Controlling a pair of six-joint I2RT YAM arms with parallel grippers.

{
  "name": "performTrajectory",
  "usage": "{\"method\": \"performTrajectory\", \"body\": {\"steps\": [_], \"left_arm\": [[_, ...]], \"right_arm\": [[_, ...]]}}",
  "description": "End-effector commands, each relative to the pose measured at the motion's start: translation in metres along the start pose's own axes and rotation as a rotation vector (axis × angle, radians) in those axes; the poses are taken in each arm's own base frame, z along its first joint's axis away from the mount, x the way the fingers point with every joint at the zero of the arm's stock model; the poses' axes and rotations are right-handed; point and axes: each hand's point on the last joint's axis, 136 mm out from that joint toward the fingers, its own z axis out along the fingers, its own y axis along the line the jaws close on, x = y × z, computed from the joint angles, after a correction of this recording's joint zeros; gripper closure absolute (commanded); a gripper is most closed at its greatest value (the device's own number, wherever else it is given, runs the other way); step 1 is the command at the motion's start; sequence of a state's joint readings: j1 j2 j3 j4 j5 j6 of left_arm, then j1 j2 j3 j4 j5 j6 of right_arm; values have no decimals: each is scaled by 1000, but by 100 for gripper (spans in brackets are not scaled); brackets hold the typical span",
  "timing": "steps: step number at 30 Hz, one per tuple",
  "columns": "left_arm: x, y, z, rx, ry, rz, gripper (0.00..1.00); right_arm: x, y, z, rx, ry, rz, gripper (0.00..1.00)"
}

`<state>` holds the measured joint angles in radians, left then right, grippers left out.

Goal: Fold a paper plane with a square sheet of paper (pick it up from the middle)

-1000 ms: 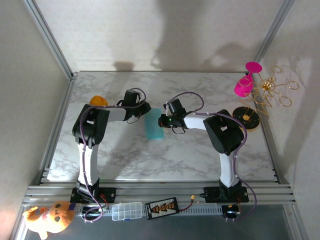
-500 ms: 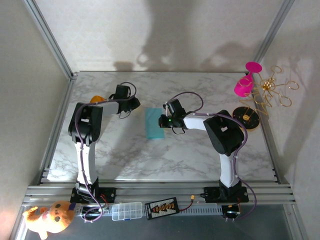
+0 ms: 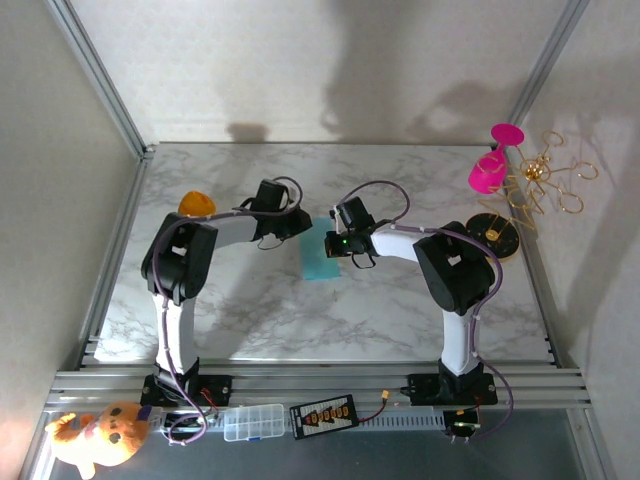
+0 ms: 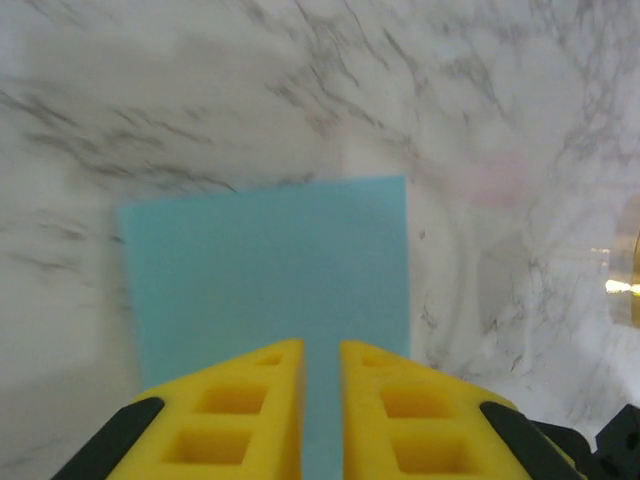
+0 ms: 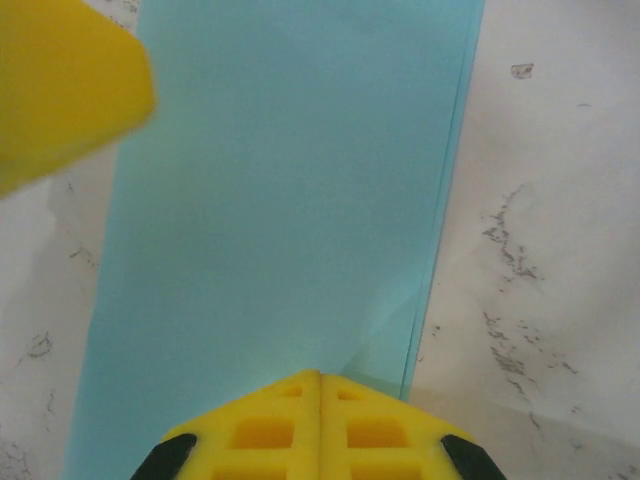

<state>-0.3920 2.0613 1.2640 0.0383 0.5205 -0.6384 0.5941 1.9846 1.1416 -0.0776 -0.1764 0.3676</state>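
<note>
Fingers: left gripper [image 4: 321, 348] narrowly parted, right gripper [image 5: 320, 376] pressed together (both over teal paper [image 4: 265, 260]).

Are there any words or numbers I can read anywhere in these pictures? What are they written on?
No text can be read.
The blue sheet of paper is plain, with no writing on it.
The little black board has orange marks, but they are too small to read.

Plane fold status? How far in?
Done: square sheet of paper looks folded once into a rectangle, doubled edge visible in the right wrist view. In hand: shut right gripper sits at its edge; left gripper hovers over it, jaws slightly apart. Remaining: nose, wing folds; no dart shape yet.
</note>
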Motion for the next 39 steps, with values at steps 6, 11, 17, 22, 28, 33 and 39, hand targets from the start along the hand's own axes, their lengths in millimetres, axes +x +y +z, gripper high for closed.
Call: {"method": "performTrajectory", "body": {"steps": [6, 11, 17, 22, 28, 33, 39], "left_arm": [[-14, 50, 16, -240, -8, -28, 84], [-36, 76, 12, -270, -62, -102, 84], [-61, 92, 3, -268, -108, -143, 84], [-74, 96, -2, -281, -118, -134, 84], [-70, 53, -19, -220, -120, -43, 84], [-46, 19, -27, -102, -116, -34, 84], [-15, 10, -1, -77, -42, -28, 85]], "right_arm": [[151, -102, -3, 377, 503, 75, 100], [155, -110, -4, 416, 512, 67, 100], [157, -116, -5, 437, 515, 67, 100], [156, -117, -5, 440, 511, 70, 100], [153, -115, -6, 436, 506, 70, 100], [153, -115, -4, 431, 509, 73, 100], [147, -108, -3, 401, 496, 78, 99]]}}
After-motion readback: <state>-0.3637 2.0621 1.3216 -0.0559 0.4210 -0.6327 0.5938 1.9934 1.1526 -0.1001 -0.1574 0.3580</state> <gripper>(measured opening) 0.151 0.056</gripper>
